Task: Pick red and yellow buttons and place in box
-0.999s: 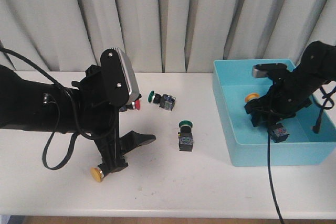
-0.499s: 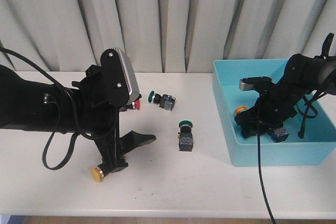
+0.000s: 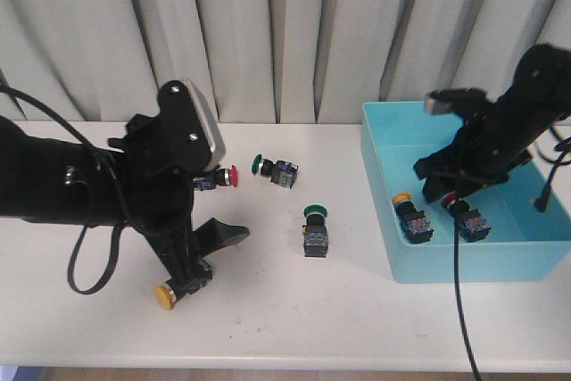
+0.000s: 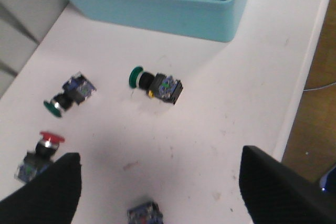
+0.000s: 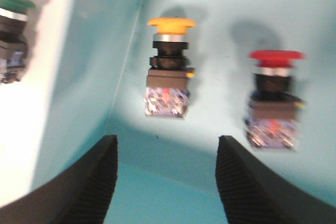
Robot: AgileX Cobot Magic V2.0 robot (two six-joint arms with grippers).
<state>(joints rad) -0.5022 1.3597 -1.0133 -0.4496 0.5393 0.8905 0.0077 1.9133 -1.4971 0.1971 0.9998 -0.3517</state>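
The turquoise box (image 3: 384,176) stands at the right of the table. A yellow button (image 3: 412,219) and a red button (image 3: 468,219) lie inside it; both show in the right wrist view, the yellow button (image 5: 168,72) and the red button (image 5: 274,98). My right gripper (image 3: 435,183) hangs open and empty above them (image 5: 165,182). On the table a red button (image 3: 227,177) lies by my left arm and a yellow button (image 3: 165,296) lies near the front. My left gripper (image 3: 205,260) is open and empty just over the yellow one, whose body (image 4: 144,214) shows between the fingers.
Two green-capped buttons lie mid-table, one (image 3: 272,169) farther back and one (image 3: 315,229) nearer the box. Both show in the left wrist view (image 4: 68,95) (image 4: 155,84). Curtains hang behind the table. The table's front edge runs close to the yellow button.
My right gripper has let the yellow button go in the box and lifted away from it. My left arm has shifted a little lower and left.
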